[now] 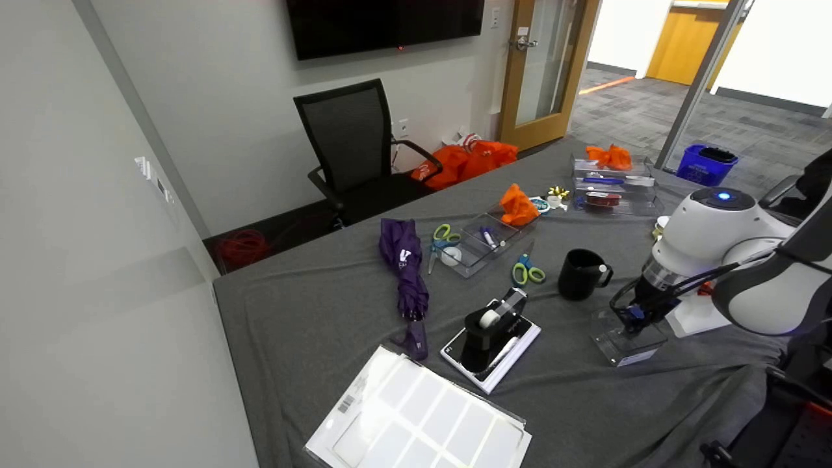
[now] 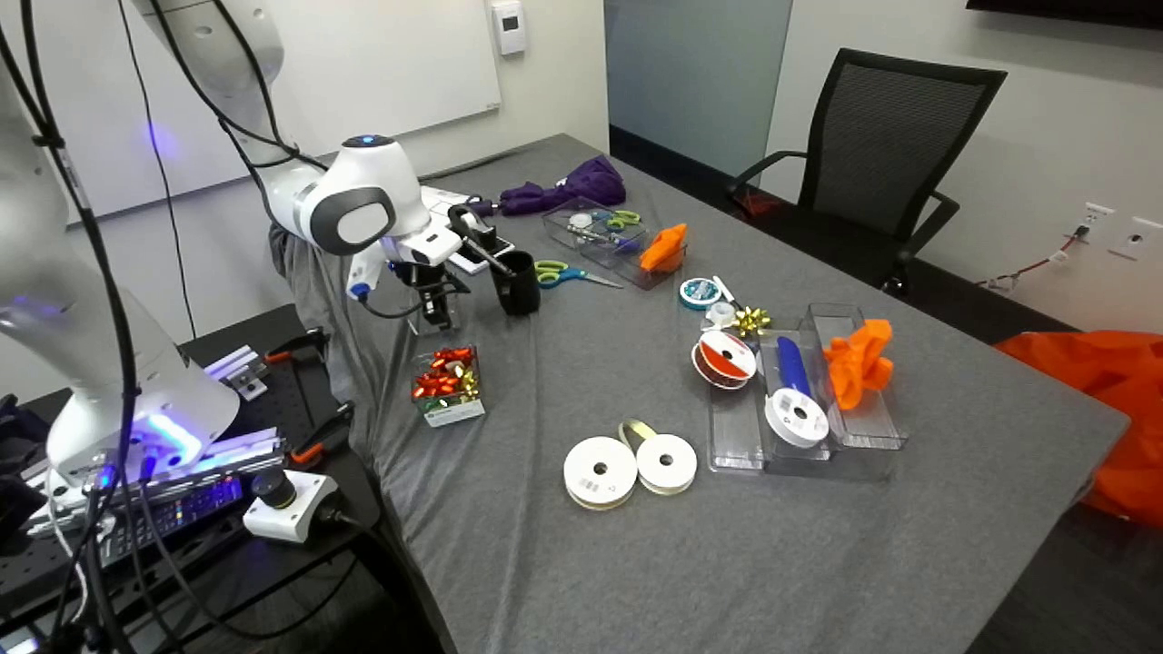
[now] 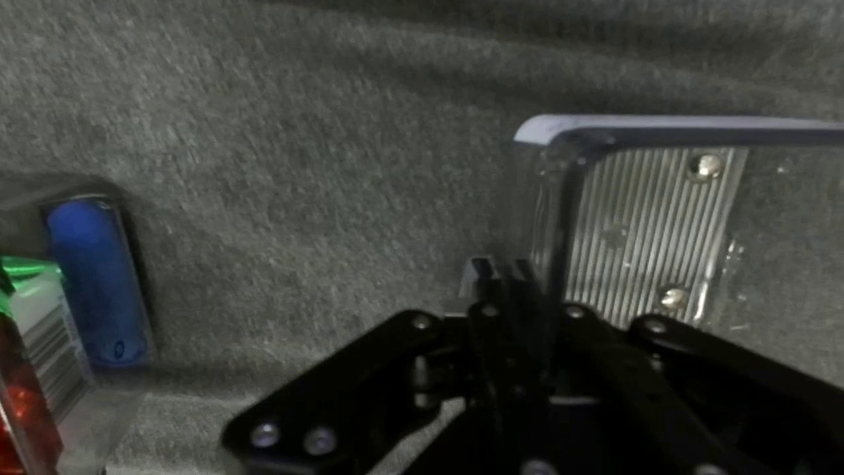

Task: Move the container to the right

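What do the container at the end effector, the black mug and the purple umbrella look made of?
The container: most likely glossy, rigid plastic; see-through, bright glints, firm box shape. The black mug: smooth, dark, opaque; ceramic or plastic, I can't tell. The purple umbrella: probably thin, fairly matte fabric, given its gathered folds.

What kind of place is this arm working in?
Probably an office meeting room, judging by the wall-mounted screen, the mesh-backed chair beside the cloth-covered table, and the glass-paned door.
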`<state>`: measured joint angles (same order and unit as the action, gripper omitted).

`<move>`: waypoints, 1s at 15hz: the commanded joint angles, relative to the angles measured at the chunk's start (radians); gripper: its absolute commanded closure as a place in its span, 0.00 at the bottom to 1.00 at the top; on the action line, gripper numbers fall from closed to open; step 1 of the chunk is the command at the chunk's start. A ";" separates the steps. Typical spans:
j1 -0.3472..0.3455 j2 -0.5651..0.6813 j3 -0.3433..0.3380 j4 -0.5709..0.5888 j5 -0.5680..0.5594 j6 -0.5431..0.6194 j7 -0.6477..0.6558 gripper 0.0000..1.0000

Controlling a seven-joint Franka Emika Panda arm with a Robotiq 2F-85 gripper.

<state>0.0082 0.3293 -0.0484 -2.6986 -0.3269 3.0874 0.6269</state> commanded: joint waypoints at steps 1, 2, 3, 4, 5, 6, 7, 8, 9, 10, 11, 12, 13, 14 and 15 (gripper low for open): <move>-0.018 -0.006 0.005 -0.025 -0.007 0.052 -0.017 1.00; -0.021 -0.019 0.008 -0.034 -0.008 0.053 -0.021 1.00; -0.020 -0.041 0.009 -0.047 -0.009 0.048 -0.023 0.99; -0.020 -0.062 0.011 -0.057 -0.009 0.039 -0.024 0.99; -0.025 -0.085 0.018 -0.068 -0.007 0.032 -0.026 0.99; -0.038 -0.106 0.033 -0.079 -0.002 0.025 -0.032 0.99; -0.056 -0.133 0.054 -0.092 0.005 0.017 -0.038 0.99; -0.072 -0.157 0.074 -0.103 0.010 0.008 -0.044 0.99; -0.034 -0.186 0.069 -0.122 0.153 0.001 -0.157 0.99; -0.042 -0.213 0.082 -0.131 0.192 -0.010 -0.184 0.99; -0.110 -0.197 0.133 -0.076 0.134 -0.045 -0.145 0.99; -0.044 -0.228 0.094 -0.081 0.269 -0.067 -0.259 0.99; -0.048 -0.254 0.093 -0.078 0.292 -0.092 -0.276 0.99; -0.051 -0.284 0.090 -0.078 0.330 -0.121 -0.320 0.99; -0.054 -0.341 0.085 -0.116 0.363 -0.139 -0.357 0.99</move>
<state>-0.0356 0.1123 0.0400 -2.7678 -0.0516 3.0287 0.3780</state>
